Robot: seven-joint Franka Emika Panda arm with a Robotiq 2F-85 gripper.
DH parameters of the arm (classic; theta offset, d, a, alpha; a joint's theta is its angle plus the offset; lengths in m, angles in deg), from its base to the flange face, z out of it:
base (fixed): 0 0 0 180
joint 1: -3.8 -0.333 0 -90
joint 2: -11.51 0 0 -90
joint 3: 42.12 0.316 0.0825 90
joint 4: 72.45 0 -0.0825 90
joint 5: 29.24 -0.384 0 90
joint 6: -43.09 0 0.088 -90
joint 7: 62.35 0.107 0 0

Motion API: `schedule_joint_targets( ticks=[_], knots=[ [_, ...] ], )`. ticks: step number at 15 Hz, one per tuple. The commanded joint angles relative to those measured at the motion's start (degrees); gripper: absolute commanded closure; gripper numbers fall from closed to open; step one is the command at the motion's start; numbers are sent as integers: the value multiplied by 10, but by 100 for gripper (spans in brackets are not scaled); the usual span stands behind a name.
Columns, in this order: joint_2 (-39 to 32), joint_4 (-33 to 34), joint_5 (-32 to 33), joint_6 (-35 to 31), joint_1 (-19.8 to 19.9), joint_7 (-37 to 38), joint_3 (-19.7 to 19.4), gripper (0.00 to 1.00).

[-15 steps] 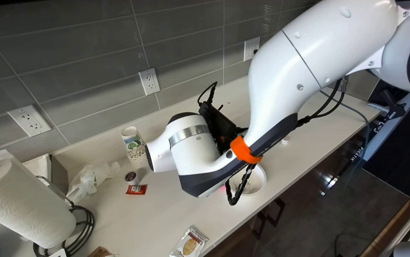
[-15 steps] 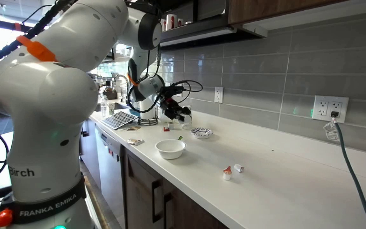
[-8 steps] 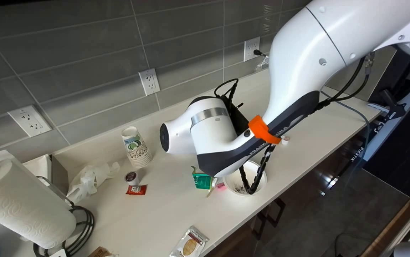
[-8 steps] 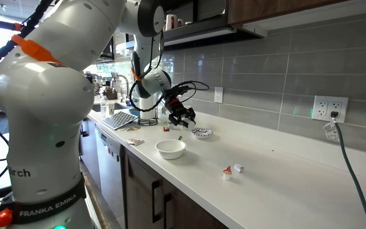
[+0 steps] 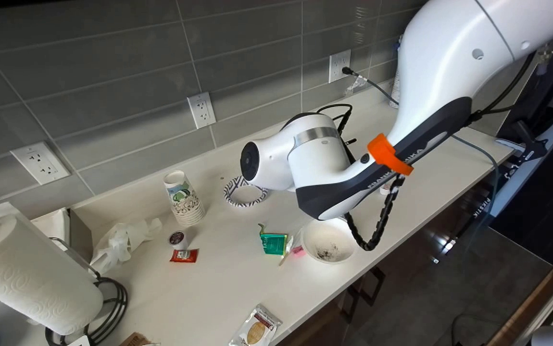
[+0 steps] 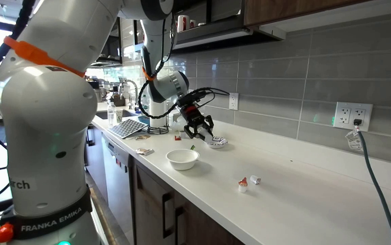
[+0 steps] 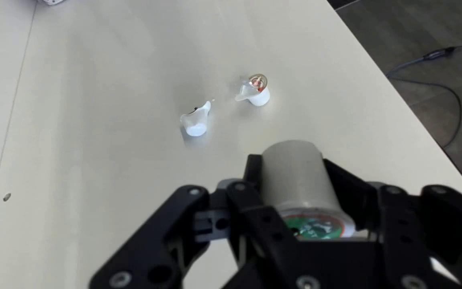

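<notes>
Pod, a white plastic cylinder with a green printed lid, is clasped between the fingers of your black two-fingered gripper, held above the white countertop. In the wrist view, its lid faces five o'clock; from the pod you find a small red-topped white creamer cup, upright, at eleven o'clock, and a plain white plastic creamer cup, lying on its side, at ten o'clock, apart from its neighbour. In an exterior view, a smooth round white bowl stands at your gripper's seven o'clock, and a blue-patterned white bowl rests at four o'clock, partly behind the pod. In an exterior view, a flat green packet lies at the smooth bowl's nine o'clock.
</notes>
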Motion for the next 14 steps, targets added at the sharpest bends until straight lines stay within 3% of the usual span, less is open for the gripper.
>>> schedule_joint_targets(
  ticks=[1,6,7,10,14],
  knots=[
    [10,-8,-5,-14,-9,3,-15,62],
    [24,-23,-7,-23,-7,12,-16,62],
    [23,-15,-32,-20,-2,26,-17,87],
    [22,7,-100,-9,2,71,-27,87],
    [27,19,-171,-42,0,135,-41,87]
  ],
)
